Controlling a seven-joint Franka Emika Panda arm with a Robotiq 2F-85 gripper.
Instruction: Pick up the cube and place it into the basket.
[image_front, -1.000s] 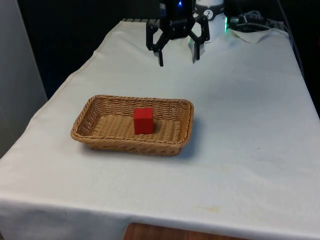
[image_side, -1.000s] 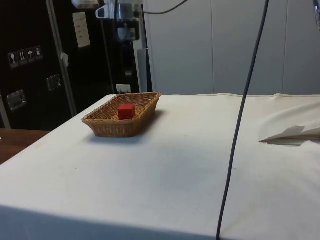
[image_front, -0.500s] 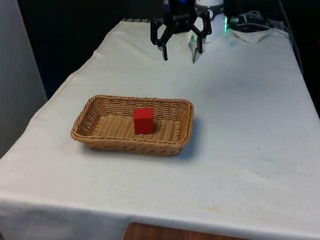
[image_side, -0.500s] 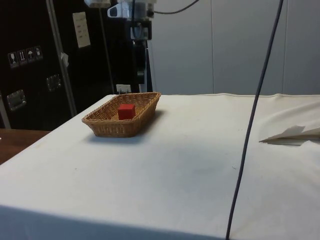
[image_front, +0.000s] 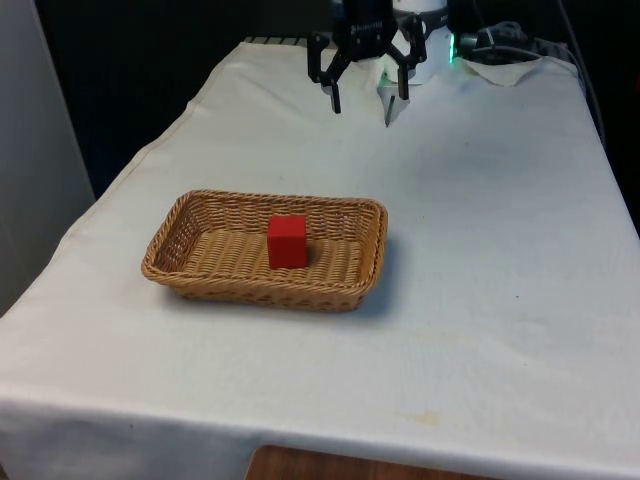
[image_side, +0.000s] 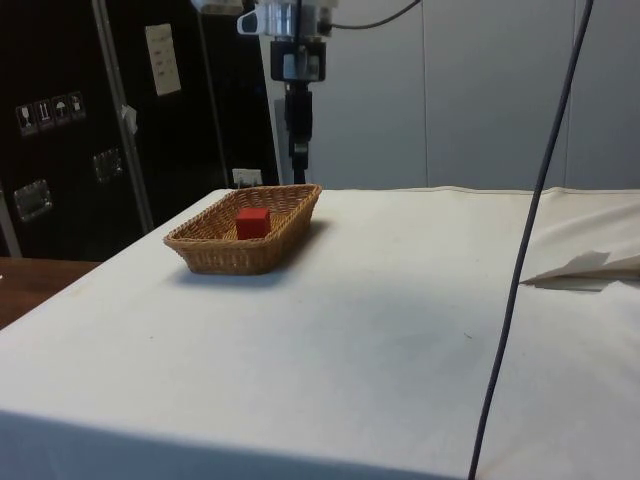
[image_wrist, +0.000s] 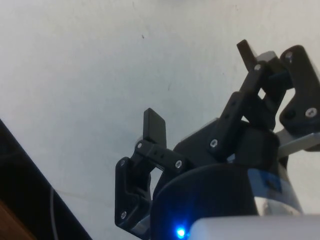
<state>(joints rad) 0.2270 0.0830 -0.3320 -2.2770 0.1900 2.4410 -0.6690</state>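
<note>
My gripper (image_front: 368, 103) hangs above the far part of the table, its two black fingers spread wide apart with nothing between them. In the front view the fingertips point down toward the white cloth (image_front: 480, 250), and one fingertip (image_front: 337, 103) shows dark against the pale fabric. In the side view I see the gripper (image_side: 298, 165) edge-on, upright, beyond the far end of the basket and raised above its rim. In the wrist view the gripper (image_wrist: 199, 82) is open too: one finger (image_wrist: 153, 126) and the other stand well apart, and only bare white cloth (image_wrist: 100, 65) lies past them.

The red cube (image_front: 287, 241) sits inside the wicker basket (image_front: 168, 243), resting on the woven floor near the middle, upright, with its faces clear of the basket walls. In the side view the cube (image_side: 252, 222) shows above the basket's near rim (image_side: 235, 245). The basket stands on the cloth toward the front view's left, well apart from my gripper, which is nearer the robot's end of the table.

A dark cable (image_side: 520, 270) hangs down across the side view, close to that camera. A crumpled fold of cloth (image_side: 590, 268) lies at that view's right edge.
</note>
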